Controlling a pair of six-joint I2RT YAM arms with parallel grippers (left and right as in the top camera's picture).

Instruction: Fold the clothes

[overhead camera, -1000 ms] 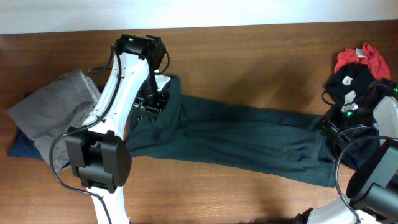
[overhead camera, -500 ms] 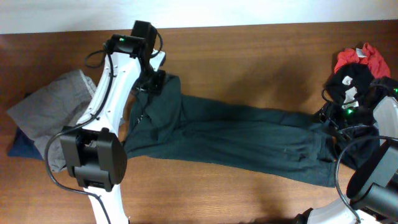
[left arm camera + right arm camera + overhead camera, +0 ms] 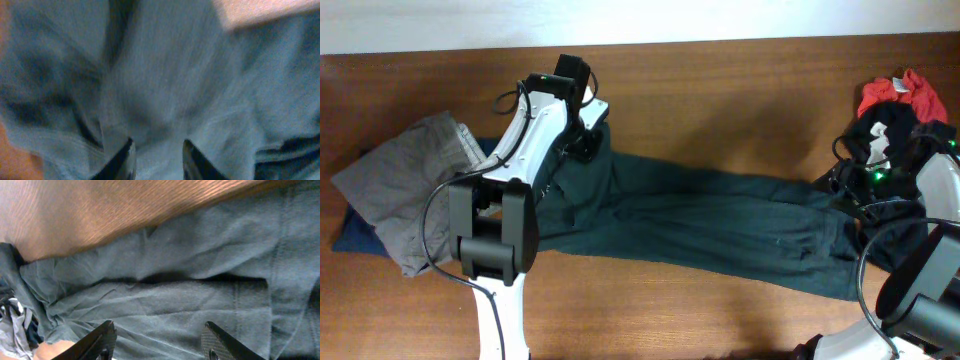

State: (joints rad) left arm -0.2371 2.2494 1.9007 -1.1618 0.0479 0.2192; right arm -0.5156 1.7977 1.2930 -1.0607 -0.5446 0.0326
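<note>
Two arms lean over one long garment. Of the clothes, the main piece is a pair of dark green trousers, lying stretched in a long strip across the middle of the wooden bench (image 3: 740,90), from the upper left down toward the lower right.

The left arm (image 3: 535,130) bends in over the trousers' left end, with its jaws right at the cloth there. In the wrist view its two fingers (image 3: 124,161) stand a little apart with green fabric filling everything past them. That picture is smeared, so I cannot tell whether they pinch a fold or only hover above it.

At the other end, the right arm (image 3: 935,195) enters from the right edge. Its jaws are released: the fingers (image 3: 100,341) are spread wide above wrinkled green cloth with a stitched seam, gripping nothing, and bare wood shows beyond.

Off to the left lies a crumpled grey garment (image 3: 400,190), partly under the left arm, with a navy piece (image 3: 348,238) peeping out from beneath it. In the far right corner a red garment (image 3: 898,95) sits bunched. A black one (image 3: 880,130) with white marks lies just beside it, close to the right arm.
</note>
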